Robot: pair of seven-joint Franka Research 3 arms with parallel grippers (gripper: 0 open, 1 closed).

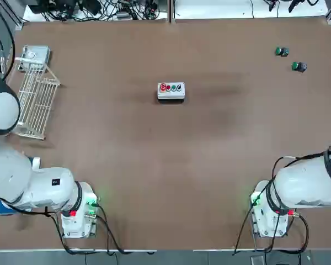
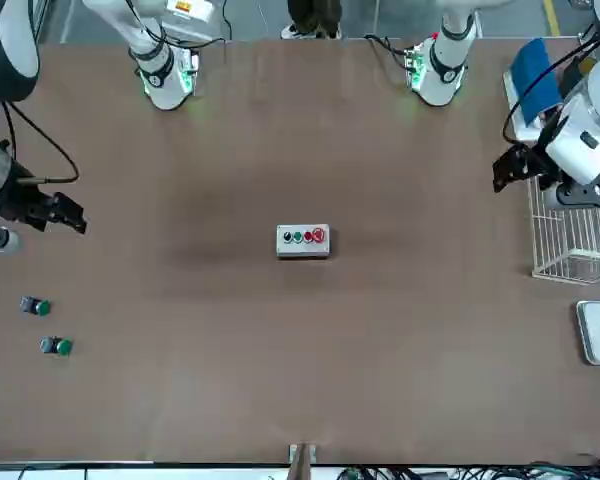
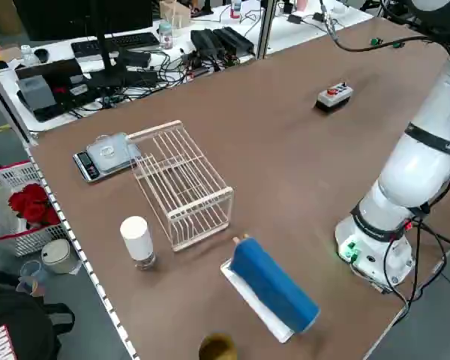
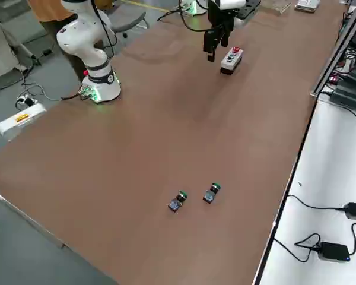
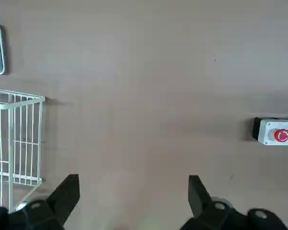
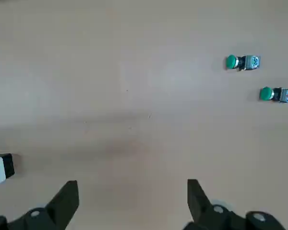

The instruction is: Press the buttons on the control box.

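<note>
Top view: the white wire rack [image 1: 36, 102] holds 0 visible items.Left side view: 1 basket [image 3: 31, 241] holds red artificial-looking flowers [image 3: 34, 205].

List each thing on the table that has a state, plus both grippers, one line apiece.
Control box: upright, buttons facing up
Wire rack: uncovered, no items inside
Loose green buttons: detached, lying on their sides
Left gripper: open, holding nothing
Right gripper: open, holding nothing

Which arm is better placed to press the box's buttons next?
Left, probably: the left gripper, left of the box, sees red buttons; the right gripper, right of it, sees only the box's end.
</note>
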